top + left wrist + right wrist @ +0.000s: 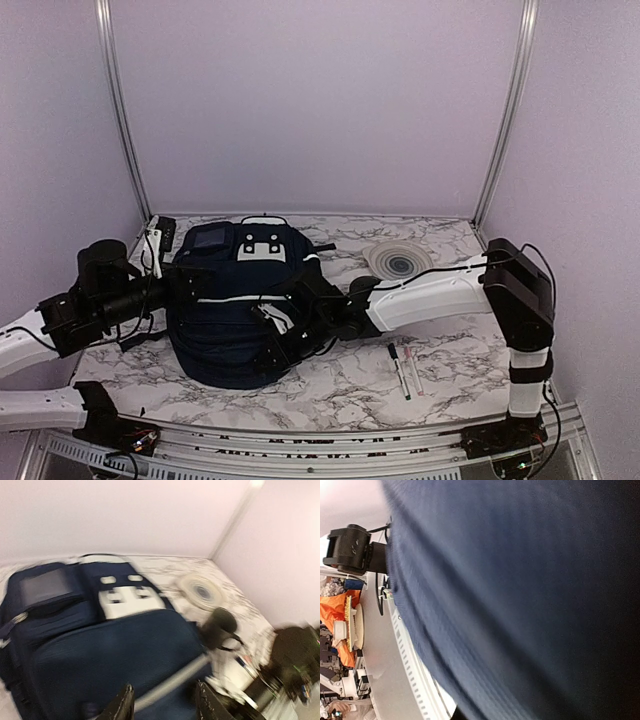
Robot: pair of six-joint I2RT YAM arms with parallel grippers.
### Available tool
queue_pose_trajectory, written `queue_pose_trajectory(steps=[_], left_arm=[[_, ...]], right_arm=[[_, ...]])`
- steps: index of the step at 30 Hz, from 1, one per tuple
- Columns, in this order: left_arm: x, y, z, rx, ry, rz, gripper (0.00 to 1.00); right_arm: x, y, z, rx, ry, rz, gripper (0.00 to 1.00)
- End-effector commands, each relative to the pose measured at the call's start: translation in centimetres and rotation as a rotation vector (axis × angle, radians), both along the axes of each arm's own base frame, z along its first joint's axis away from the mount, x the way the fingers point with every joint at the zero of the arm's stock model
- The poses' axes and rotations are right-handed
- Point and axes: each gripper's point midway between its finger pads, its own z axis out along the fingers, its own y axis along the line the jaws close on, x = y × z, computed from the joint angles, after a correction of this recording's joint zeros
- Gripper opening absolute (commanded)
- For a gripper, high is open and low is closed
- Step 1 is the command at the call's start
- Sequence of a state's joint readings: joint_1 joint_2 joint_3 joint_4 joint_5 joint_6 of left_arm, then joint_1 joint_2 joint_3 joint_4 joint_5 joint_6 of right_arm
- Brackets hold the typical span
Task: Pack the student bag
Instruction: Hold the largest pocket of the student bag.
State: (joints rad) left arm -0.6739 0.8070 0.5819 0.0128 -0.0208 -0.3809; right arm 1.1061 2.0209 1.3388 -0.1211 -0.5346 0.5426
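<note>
The student bag [235,335], navy with white stripes and a white dotted patch, lies on the left half of the marble table. My left gripper [188,285] is at its left side. In the blurred left wrist view the gripper [165,705] stands open low over the bag [110,650], and a white stripe runs past its fingertips [122,705]. My right gripper [298,315] is buried in the folds on the bag's right side. Navy fabric [520,590] fills the right wrist view and hides the fingers, which are shut on the cloth.
A round tape-like roll [400,262] lies at the back right of the table. A black marker [400,370] and a thin pink pen [414,372] lie right of the bag, under the right arm.
</note>
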Motion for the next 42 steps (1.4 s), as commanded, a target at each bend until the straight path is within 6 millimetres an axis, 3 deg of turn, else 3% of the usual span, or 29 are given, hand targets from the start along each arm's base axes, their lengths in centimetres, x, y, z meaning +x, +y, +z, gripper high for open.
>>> queue_pose_trajectory(steps=[1,3,5,12,16,19,23,29,33,36,39,42], left_arm=[[-8.2,-5.4,-1.1,0.111,-0.087,-0.417,0.41],[-10.9,-6.5,-3.3,0.208,-0.067,-0.524,0.42],[-12.1,-6.7,-5.2,0.308,-0.070,-0.568,0.44],[-11.2,-8.0,-6.8,0.426,-0.090,-0.546,0.53],[-10.7,-9.1,-8.4,0.519,-0.079,-0.532,0.53],[-10.6,-10.1,-9.0,0.616,-0.172,-0.499,0.51],[-9.6,-10.7,-10.7,0.703,-0.188,-0.451,0.56],[-6.9,-10.6,-11.0,0.792,-0.247,-0.297,0.63],[-5.6,-10.6,-10.9,0.879,-0.320,-0.253,0.56],[-4.6,-9.3,-10.9,0.980,-0.346,-0.180,0.52],[-4.8,-8.8,-10.9,0.978,-0.352,-0.184,0.52],[-5.5,-9.5,-9.5,0.880,-0.373,-0.228,0.53]], right_arm=[[0.8,-0.9,2.6,0.062,0.014,-0.023,0.00],[0.6,-1.1,3.0,0.069,0.028,-0.019,0.00],[0.4,-1.2,3.3,0.079,0.044,-0.019,0.00],[0.9,-2.1,4.3,0.091,0.062,-0.048,0.00],[1.2,-3.0,4.4,0.080,0.062,-0.060,0.00],[1.3,-3.7,4.4,0.074,0.064,-0.062,0.00],[1.6,-4.6,4.5,0.061,0.057,-0.067,0.00],[1.2,-5.3,5.0,0.066,0.048,-0.058,0.00],[1.1,-5.4,5.3,0.070,0.044,-0.051,0.00],[1.1,-5.5,5.5,0.071,0.042,-0.050,0.00],[1.1,-5.6,5.7,0.071,0.041,-0.050,0.00],[1.3,-5.5,5.8,0.068,0.040,-0.051,0.00]])
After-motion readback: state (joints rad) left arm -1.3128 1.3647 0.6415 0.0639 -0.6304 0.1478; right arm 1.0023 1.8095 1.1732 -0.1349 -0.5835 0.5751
